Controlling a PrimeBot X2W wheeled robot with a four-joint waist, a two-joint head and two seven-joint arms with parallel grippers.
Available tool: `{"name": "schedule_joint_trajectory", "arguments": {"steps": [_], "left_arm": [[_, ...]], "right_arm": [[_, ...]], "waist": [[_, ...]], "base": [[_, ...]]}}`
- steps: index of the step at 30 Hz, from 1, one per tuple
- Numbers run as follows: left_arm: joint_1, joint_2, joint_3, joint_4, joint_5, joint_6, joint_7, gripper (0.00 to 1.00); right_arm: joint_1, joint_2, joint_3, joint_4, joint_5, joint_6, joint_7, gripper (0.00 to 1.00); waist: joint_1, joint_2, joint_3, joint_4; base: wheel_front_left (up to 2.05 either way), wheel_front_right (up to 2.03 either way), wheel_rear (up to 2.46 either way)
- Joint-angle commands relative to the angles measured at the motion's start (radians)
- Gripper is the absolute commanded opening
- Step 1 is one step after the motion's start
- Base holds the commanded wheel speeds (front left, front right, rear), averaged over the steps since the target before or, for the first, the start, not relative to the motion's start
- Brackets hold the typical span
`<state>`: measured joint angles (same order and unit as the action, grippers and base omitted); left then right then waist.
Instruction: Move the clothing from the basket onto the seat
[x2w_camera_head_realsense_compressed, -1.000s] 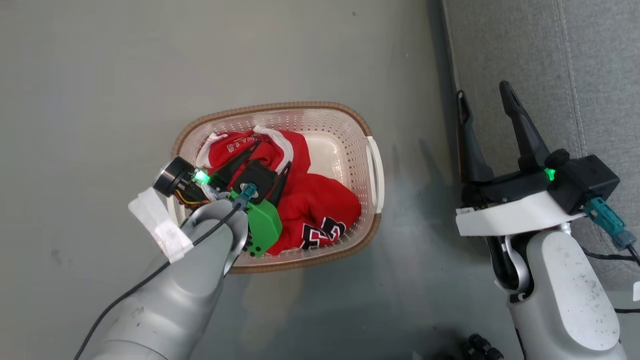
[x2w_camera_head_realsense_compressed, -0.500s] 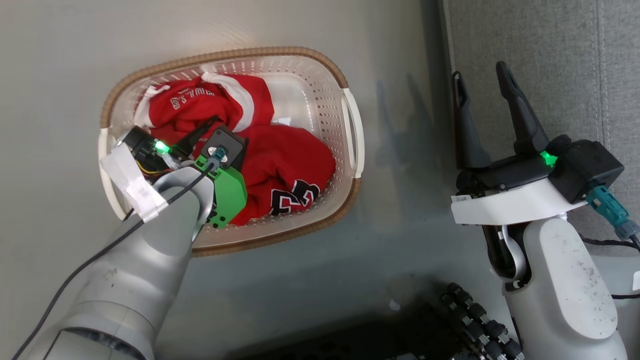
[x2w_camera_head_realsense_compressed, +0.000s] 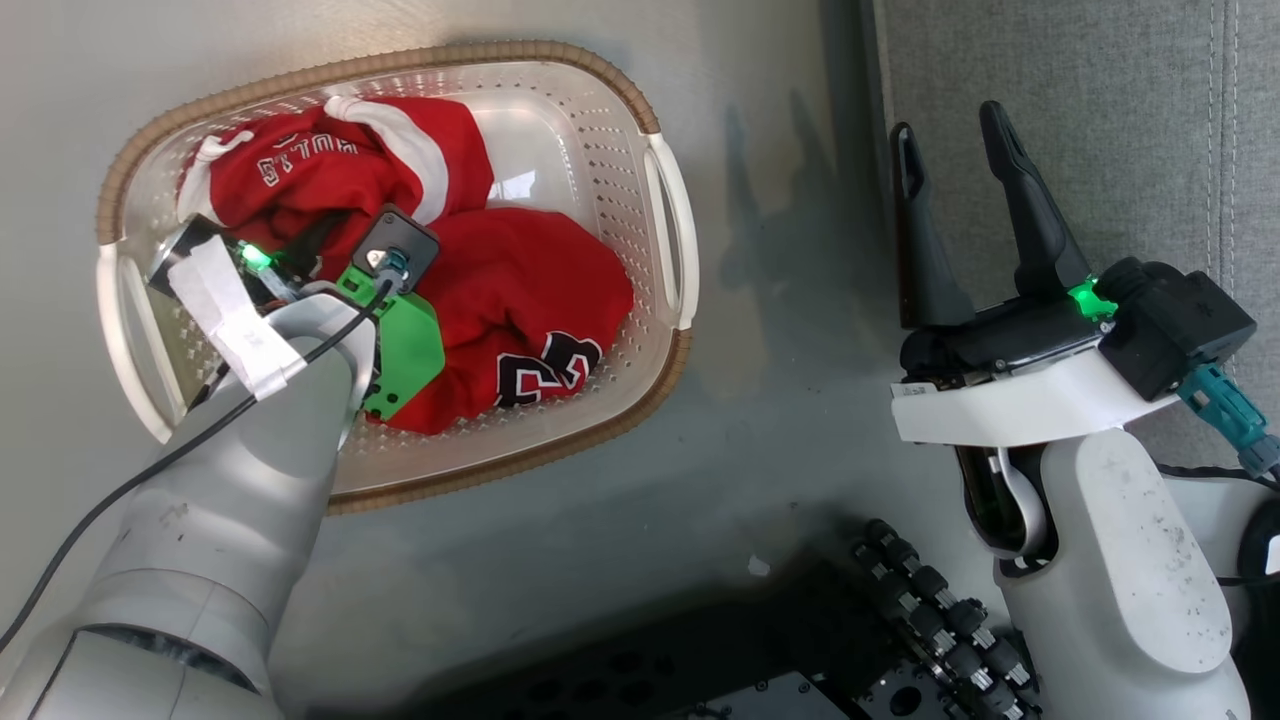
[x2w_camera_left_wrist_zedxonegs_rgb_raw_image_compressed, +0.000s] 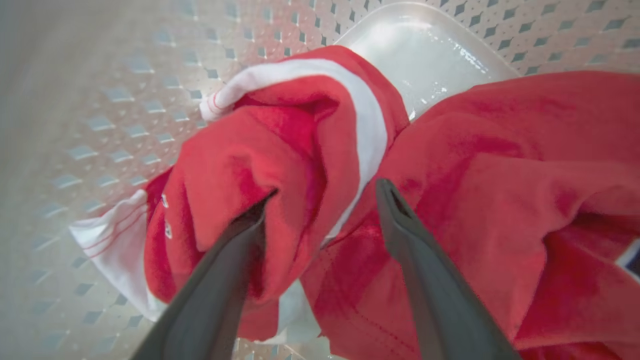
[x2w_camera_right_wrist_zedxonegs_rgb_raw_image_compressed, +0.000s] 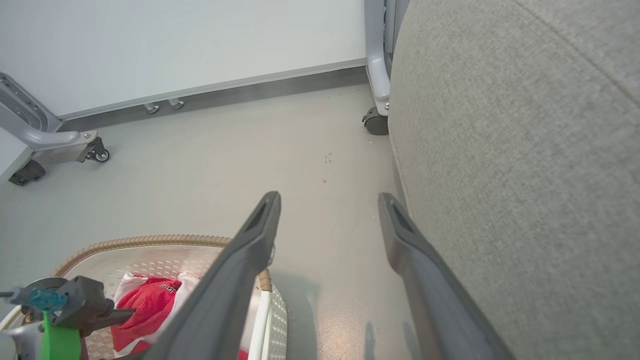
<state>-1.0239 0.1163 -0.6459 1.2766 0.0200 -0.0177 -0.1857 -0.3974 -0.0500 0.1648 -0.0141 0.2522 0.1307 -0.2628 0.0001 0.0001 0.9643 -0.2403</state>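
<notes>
L arm angled down into the basket; L gripper was spread apart, fingers astride a fold of the red clothing, which lay inside. R gripper hung parted & empty over grey floor, just beside the seat.

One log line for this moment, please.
left tool: open, astride a clothing fold inside basket | right tool: open, beside seat | clothing: all in basket, none lifted yet
</notes>
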Motion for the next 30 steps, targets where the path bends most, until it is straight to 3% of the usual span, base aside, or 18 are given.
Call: {"name": "schedule_joint_trajectory", "arguments": {"steps": [1,3,4,5,6,7,18,30], "left_arm": [[-0.022,0.012,0.006,0.004,-0.005,0.008,0.004,1.00],[-0.030,0.019,0.014,0.006,-0.016,0.017,0.009,1.00],[-0.031,0.021,0.014,0.007,-0.018,0.019,0.019,0.90],[-0.035,0.021,0.015,0.008,-0.022,0.021,0.028,0.63],[-0.037,0.022,0.015,0.008,-0.026,0.021,0.032,0.44],[-0.041,0.023,0.016,0.008,-0.029,0.024,0.038,0.00],[-0.027,0.014,0.010,0.009,-0.055,0.020,0.003,0.00],[0.069,-0.033,0.019,-0.064,-0.115,-0.005,-0.079,0.00]], "right_arm": [[-0.016,-0.001,0.002,-0.005,0.009,0.000,-0.003,1.00],[-0.017,-0.001,0.004,-0.007,0.014,0.000,-0.003,1.00],[-0.018,-0.001,0.005,-0.007,0.015,0.000,-0.003,1.00],[-0.019,-0.001,0.005,-0.006,0.019,0.000,-0.003,1.00],[-0.020,-0.001,0.005,-0.006,0.021,0.000,-0.003,1.00],[-0.021,-0.001,0.005,-0.007,0.022,0.000,-0.003,1.00],[-0.017,-0.001,-0.007,0.004,0.011,0.000,-0.003,1.00],[0.029,-0.002,-0.027,0.033,-0.036,0.000,-0.003,1.00]], "waist": [[-0.0001,-0.0001,0.014,-0.012],[-0.0001,-0.0001,0.020,-0.017],[-0.0001,-0.0001,0.022,-0.018],[-0.0001,-0.0001,0.024,-0.020],[-0.0001,-0.0001,0.025,-0.021],[-0.0001,-0.0001,0.027,-0.023],[-0.0001,-0.0001,-0.010,-0.008],[-0.0001,-0.0001,-0.183,0.060]], "base": [[0.00,0.00,0.00],[0.00,0.00,0.00],[0.00,0.00,0.00],[0.00,0.00,0.00],[0.00,0.00,0.00],[0.00,0.00,0.00],[0.00,0.00,0.00],[0.00,0.00,0.00]]}}
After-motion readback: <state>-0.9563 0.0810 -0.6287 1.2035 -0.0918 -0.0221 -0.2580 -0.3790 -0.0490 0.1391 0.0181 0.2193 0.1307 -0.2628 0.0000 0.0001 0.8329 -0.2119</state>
